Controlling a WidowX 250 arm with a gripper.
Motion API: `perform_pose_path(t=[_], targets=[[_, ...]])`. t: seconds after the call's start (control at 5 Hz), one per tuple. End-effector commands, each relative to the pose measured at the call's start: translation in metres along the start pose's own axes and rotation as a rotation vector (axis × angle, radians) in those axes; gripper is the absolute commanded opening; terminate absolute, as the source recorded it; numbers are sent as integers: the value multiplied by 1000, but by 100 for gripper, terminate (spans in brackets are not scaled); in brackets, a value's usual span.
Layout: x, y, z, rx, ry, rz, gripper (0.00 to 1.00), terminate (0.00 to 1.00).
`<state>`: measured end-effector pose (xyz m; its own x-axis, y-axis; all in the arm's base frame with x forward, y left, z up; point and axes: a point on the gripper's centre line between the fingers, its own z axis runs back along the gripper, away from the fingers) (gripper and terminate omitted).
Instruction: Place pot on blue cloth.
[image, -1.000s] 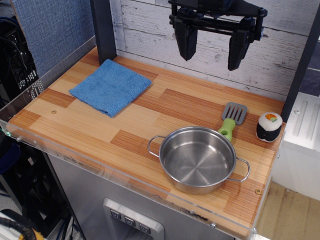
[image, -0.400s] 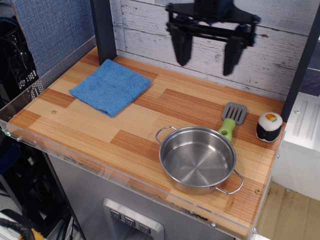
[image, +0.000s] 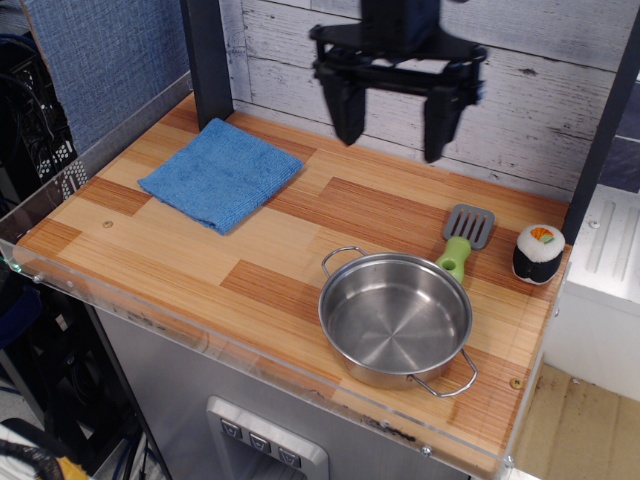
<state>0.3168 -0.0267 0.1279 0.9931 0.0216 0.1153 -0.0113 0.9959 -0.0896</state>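
Note:
The shiny steel pot (image: 394, 318) sits empty on the wooden counter at the front right, with one wire handle at its far left and one at its near right. The blue cloth (image: 222, 172) lies flat at the back left, well apart from the pot. My gripper (image: 391, 123) hangs open and empty above the back middle of the counter, its two dark fingers spread wide. It is between the cloth and the pot, higher than both and touching nothing.
A spatula (image: 464, 238) with a green handle and grey blade lies just behind the pot's right rim. A sushi toy (image: 538, 252) stands at the far right. A dark post (image: 207, 60) stands behind the cloth. A clear acrylic lip (image: 250, 355) runs along the front edge.
My gripper has moved left and slightly down, staying open. The pot has turned in place; its handles have rotated from left-right towards far-left and near-right.

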Motion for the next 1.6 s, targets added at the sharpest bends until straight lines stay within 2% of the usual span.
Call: perform_pose_path(t=[0.0, 0.2, 0.6, 1.0, 1.4], targets=[[-27, -3, -33, 12, 55, -27, 100, 0], [-39, -23, -49, 11, 80, -53, 100, 0], [-44, -77, -62, 32, 66, -147, 100, 0], [-53, -86, -95, 76, 114, -180, 100, 0], [-48, -73, -119, 118, 175, -159, 100, 0]])
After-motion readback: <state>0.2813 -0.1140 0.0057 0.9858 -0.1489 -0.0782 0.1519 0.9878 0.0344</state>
